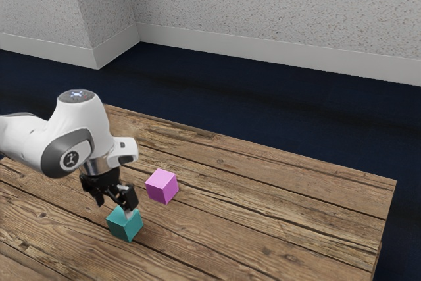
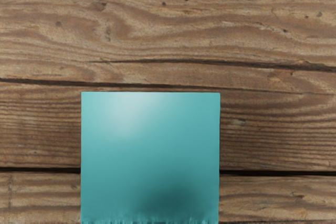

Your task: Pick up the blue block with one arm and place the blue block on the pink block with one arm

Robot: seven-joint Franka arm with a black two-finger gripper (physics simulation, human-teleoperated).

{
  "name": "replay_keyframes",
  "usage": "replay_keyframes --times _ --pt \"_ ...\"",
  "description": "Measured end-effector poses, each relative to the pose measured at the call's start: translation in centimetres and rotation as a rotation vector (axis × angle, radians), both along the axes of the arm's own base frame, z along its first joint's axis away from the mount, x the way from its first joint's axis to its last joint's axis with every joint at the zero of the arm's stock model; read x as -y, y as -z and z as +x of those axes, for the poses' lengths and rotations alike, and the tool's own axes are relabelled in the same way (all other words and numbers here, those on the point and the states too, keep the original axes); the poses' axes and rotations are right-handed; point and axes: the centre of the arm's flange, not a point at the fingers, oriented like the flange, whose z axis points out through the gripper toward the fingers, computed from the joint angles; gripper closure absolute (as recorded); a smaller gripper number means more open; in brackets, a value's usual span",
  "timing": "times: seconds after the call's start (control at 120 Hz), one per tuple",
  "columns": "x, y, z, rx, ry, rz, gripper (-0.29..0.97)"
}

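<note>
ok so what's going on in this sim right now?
A single Franka arm is working on the stacking job. Its hand sits right on top of the blue block, which looks teal here and still appears to rest on the wooden table. Whether it has a grip yet I cannot tell. The pink block stands apart from it, a little toward the exterior view's right and farther back, with nothing on it yet.

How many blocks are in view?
2. The teal block lies directly under the tool; the pink block stands apart, further toward the exterior view's right. None seems hidden.
</note>
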Motion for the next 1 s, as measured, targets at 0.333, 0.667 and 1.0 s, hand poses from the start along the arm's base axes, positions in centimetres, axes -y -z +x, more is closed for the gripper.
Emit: replay_keyframes --times 0.333,0.667,1.0 --pt "0.0 3.6 0.0 -0.035 -0.015 0.002 0.0" --pt "-0.5 6.9 1.9 -0.036 -0.027 0.001 0.12" --pt "-1.0 3.9 3.9 0.021 -0.034 0.002 0.32"
